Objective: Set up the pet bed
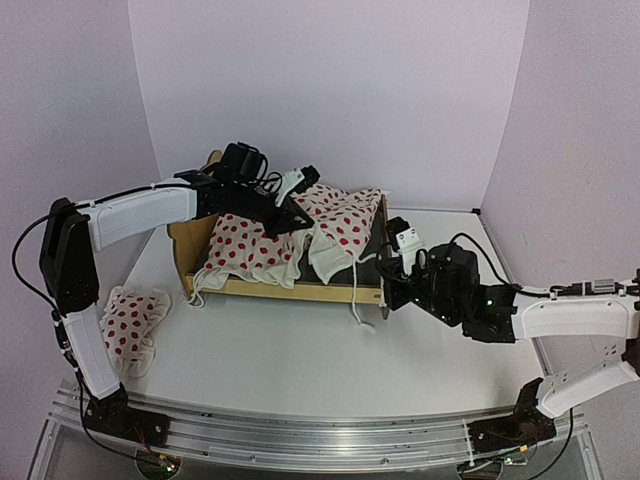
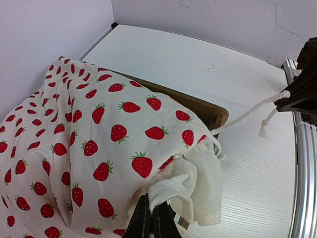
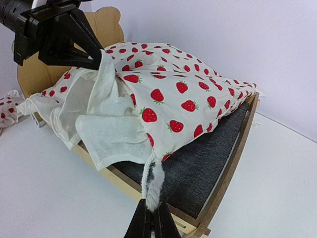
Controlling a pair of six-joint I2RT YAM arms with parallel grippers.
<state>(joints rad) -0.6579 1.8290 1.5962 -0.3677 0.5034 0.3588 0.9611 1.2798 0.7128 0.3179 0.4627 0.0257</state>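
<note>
The pet bed (image 1: 300, 291) is a light plywood frame with a dark grey mattress pad (image 3: 198, 168) and stands at the back of the table. Its headboard (image 3: 105, 24) is at the far left. A cream strawberry-print cloth (image 1: 330, 225) lies bunched over the bed and leaves the foot end of the pad bare. My left gripper (image 1: 300, 218) is shut on the cloth's towelling edge (image 2: 173, 186) above the bed's middle. My right gripper (image 1: 384, 272) is shut on the cloth's white cord (image 3: 154, 181) at the bed's footboard corner. The cord (image 2: 242, 116) runs taut from the cloth's corner.
A small strawberry-print pillow (image 1: 130, 322) lies on the table left of the bed. A second loose cord (image 1: 357, 300) hangs over the bed's near rail onto the table. White walls close the back and both sides.
</note>
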